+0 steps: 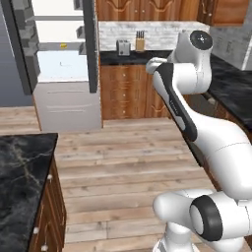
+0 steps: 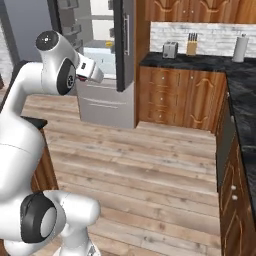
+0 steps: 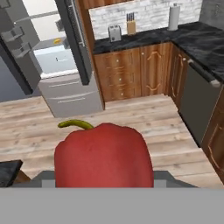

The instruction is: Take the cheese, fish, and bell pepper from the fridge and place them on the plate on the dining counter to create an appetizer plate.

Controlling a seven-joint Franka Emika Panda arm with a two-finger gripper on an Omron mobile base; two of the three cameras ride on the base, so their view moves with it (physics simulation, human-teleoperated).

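Bell pepper (image 3: 104, 155) is sitting clamped between our fingers, well clear of the open fridge (image 3: 57, 65), so we are carrying it and judging the next move is toward the dining counter (image 1: 22, 177) and plate.

no readable text, no labels, no brand marks except a small logo on the robot arm, no numbers, no signs on anything in view
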